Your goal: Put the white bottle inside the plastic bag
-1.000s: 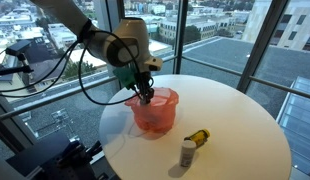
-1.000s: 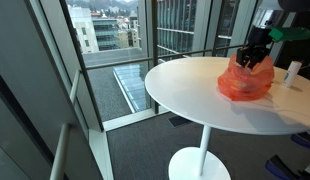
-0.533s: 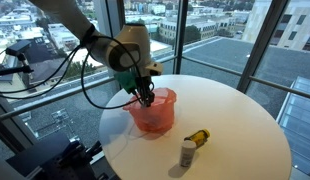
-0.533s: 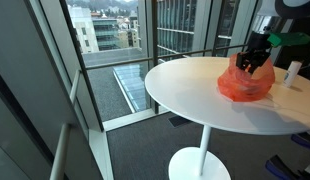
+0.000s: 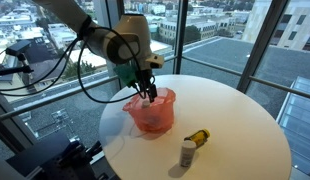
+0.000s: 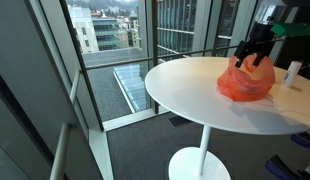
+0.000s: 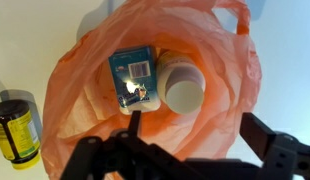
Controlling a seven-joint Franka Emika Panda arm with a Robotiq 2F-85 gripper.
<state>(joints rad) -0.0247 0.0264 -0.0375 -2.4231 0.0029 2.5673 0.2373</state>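
The orange plastic bag stands open on the round white table; it also shows in an exterior view. In the wrist view the bag holds the white bottle, upright, next to a teal box. My gripper hangs just above the bag's mouth with its jaws wide open and nothing between them. In both exterior views the gripper sits over the bag's rim.
A dark bottle with a yellow label lies on the table near the bag, seen too in the wrist view. A small white-capped container stands beside it. Glass walls surround the table.
The gripper was half closed at the bag's mouth; it has since opened and lifted a little. The white bottle now stands free in the bag.
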